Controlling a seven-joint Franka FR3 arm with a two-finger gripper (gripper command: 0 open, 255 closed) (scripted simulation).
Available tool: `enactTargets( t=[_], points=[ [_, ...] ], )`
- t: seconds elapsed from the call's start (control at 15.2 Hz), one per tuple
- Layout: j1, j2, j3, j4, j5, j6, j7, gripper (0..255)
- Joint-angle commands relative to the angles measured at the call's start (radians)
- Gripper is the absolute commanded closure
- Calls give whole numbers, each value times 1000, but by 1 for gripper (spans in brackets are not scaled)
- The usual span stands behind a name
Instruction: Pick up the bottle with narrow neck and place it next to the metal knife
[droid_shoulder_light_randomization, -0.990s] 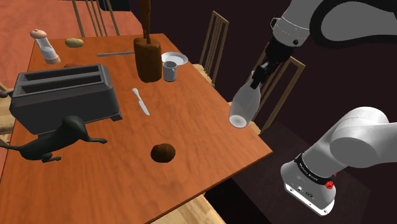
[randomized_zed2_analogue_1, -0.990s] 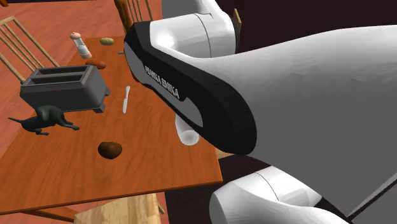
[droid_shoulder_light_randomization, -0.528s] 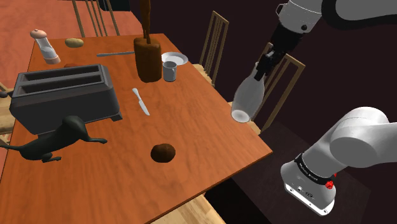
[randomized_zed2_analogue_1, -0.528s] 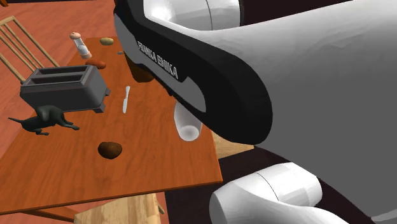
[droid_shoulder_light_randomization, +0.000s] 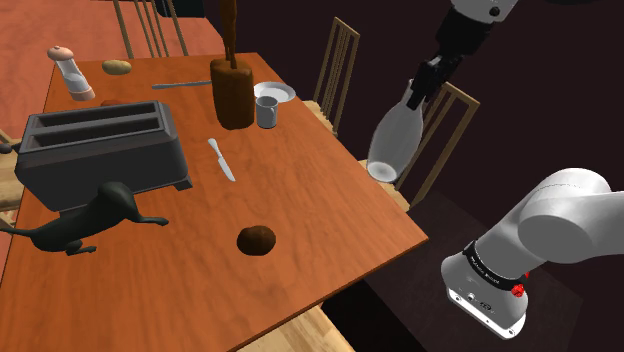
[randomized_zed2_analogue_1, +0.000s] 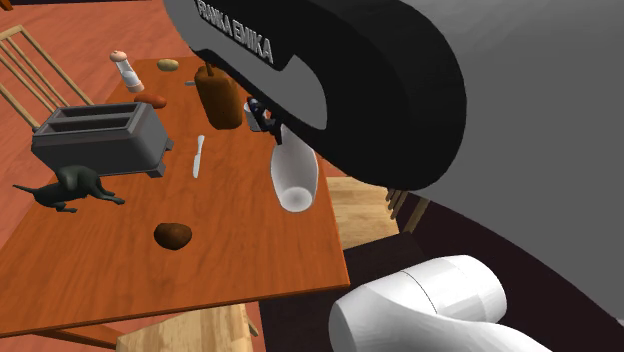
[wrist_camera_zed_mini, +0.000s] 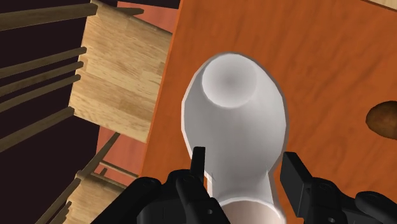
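My gripper (droid_shoulder_light_randomization: 420, 88) is shut on the narrow neck of a white bottle (droid_shoulder_light_randomization: 393, 140), which hangs tilted in the air above the table's (droid_shoulder_light_randomization: 330, 210) edge on the shoulder view's right. In the wrist view the bottle (wrist_camera_zed_mini: 235, 127) sits clasped between both black fingers (wrist_camera_zed_mini: 198, 162), base pointing away over the wood. The second exterior view shows the bottle (randomized_zed2_analogue_1: 294, 175) under the gripper (randomized_zed2_analogue_1: 262, 118). The pale knife (droid_shoulder_light_randomization: 221, 159) lies flat mid-table beside the toaster, well apart from the bottle; the second exterior view shows that knife (randomized_zed2_analogue_1: 198, 157) too.
A dark toaster (droid_shoulder_light_randomization: 100, 150) and a black dog figure (droid_shoulder_light_randomization: 85, 222) fill the table's left. A brown lump (droid_shoulder_light_randomization: 256, 239) lies near the front. A brown block (droid_shoulder_light_randomization: 232, 93), mug (droid_shoulder_light_randomization: 266, 111) and plate (droid_shoulder_light_randomization: 275, 92) stand at the back. Wooden chairs (droid_shoulder_light_randomization: 340, 60) line the right edge.
The gripper has risen with the bottle, carrying it up and slightly toward the shoulder view's right. Nothing on the table has moved.
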Motion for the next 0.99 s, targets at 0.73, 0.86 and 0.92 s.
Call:
enactTargets(
  t=[0.73, 0.86, 0.92],
  points=[
    [-11, 54, -15, 212, -17, -158, 1, 255],
    [-13, 65, -17, 246, -19, -182, 2, 255],
    [-13, 71, -18, 264, -20, -194, 2, 255]
  ],
)
